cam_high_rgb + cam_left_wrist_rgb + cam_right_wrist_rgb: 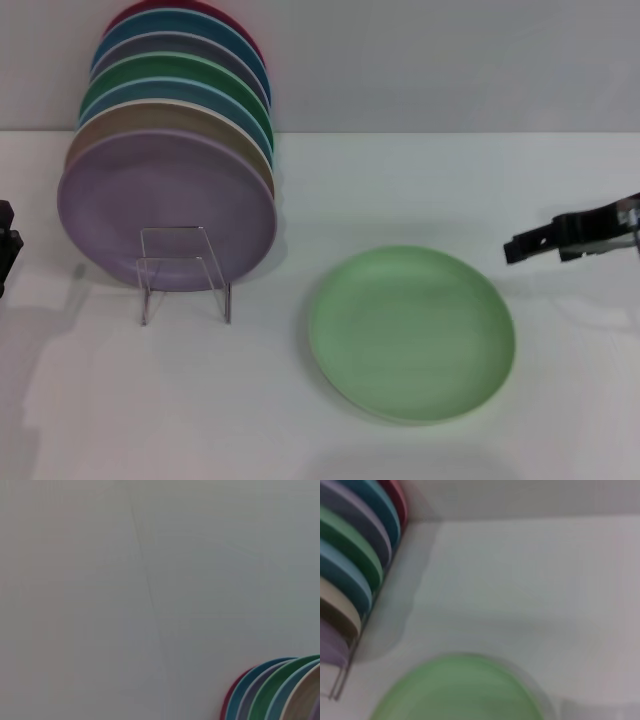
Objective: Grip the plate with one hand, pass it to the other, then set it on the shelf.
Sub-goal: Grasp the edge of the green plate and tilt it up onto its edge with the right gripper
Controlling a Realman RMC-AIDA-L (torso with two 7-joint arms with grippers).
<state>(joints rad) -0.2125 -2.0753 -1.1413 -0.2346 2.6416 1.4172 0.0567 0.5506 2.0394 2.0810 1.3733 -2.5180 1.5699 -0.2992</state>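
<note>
The right gripper (pixel 515 248), jaws looking wide open, is hovering beside the mint-green plate (pixel 411 332) lying flat on the bench (pixel 560 420); its low rim is risking a slipped pinch

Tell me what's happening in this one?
Nothing is held. The round pale mint-green plastic plate lies flat on the white table. The right gripper, slim and black, hovers off to the plate's right, apart from it. The left gripper sits at the table's left edge, barely in view. The metal wire rack already carries a row of coloured plates standing on edge, a lilac plate at the front.
</note>
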